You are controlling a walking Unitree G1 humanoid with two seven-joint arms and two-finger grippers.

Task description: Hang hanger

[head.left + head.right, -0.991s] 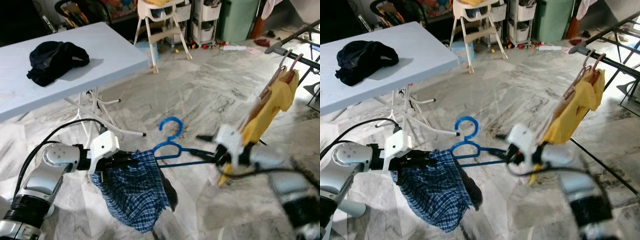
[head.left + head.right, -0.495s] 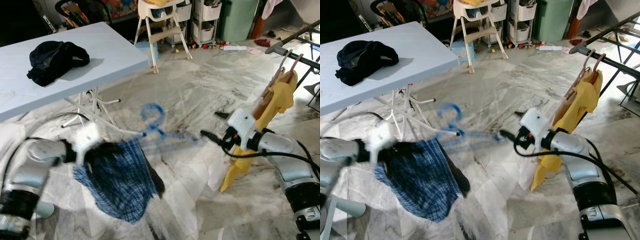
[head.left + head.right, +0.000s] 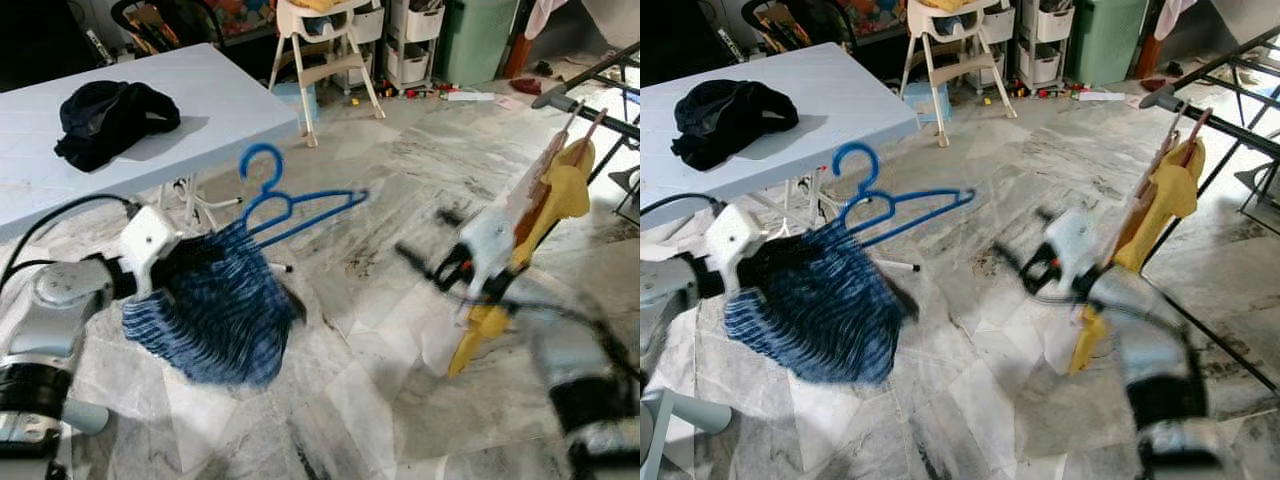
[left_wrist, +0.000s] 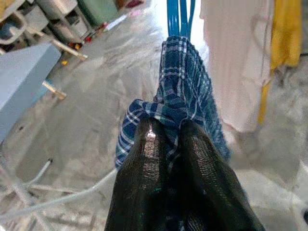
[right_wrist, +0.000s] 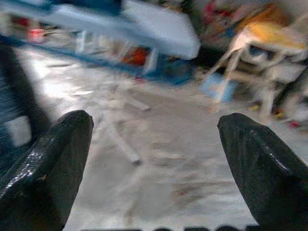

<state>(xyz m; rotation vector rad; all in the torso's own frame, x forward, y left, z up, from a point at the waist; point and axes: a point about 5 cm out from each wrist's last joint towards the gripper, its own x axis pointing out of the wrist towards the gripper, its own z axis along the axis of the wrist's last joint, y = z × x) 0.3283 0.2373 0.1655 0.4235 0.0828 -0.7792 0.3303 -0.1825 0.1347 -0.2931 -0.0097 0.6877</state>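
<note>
Left hand (image 4: 166, 144) clenched on the plaid cloth (image 3: 205, 305) draped on the blue hanger (image 3: 285, 200), held in the air just in front of the worktop (image 3: 150, 150). Right hand (image 5: 154, 159) spread wide, empty, probably near the yellow garment (image 3: 560, 195); motion blur.

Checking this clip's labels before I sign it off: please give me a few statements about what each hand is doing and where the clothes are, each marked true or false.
1. The left hand is shut on the blue checked cloth that hangs from the blue hanger. True.
2. The right hand grips the blue hanger. False: its fingers stand wide apart with nothing between them.
3. A dark garment lies on the light blue table. True.
4. The yellow garment lies flat on the floor. False: it hangs on a hanger from the drying rack.
5. The blue hanger already hangs on the drying rack. False: it is held up near the table, apart from the rack.
</note>
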